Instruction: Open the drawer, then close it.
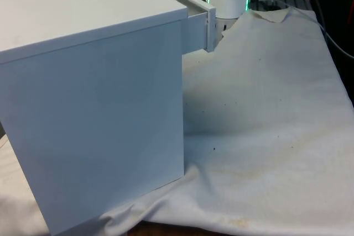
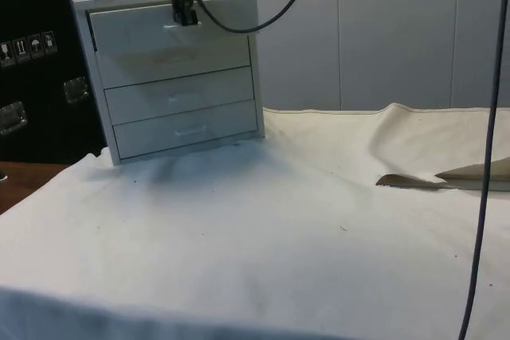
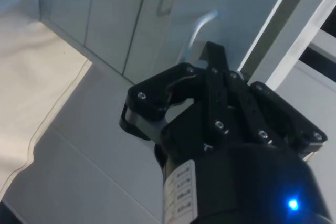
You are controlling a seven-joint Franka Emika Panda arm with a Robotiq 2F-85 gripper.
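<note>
- At the top of the chest of drawers (image 2: 171,69), the top drawer (image 2: 175,41) stands pulled partway out; in the front view its front panel (image 1: 198,30) juts past the chest's side towards the front view's right.
- The top drawer's handle (image 2: 177,28) is a thin light bar at the middle of that front, its long axis running level across the front.
- The gripper (image 2: 186,15) hangs right at this handle, coming down from above the chest's top edge, so the drawer front lies directly before its fingers (image 3: 212,66).
- In the wrist view the fingers sit close together by the pale handle (image 3: 202,24), but I cannot tell whether they pinch the bar or merely rest beside it.
- My judgement: the drawer is already open, so the coming move is a push straight back into the chest, square to the handle's long axis.
- Count: one chest, four drawers; the three drawers below the top one are flush and closed; one arm, one gripper.
- The chest stands on the cloth-covered worktop (image 2: 279,228), whose cloth spreads out in front of it.
</note>
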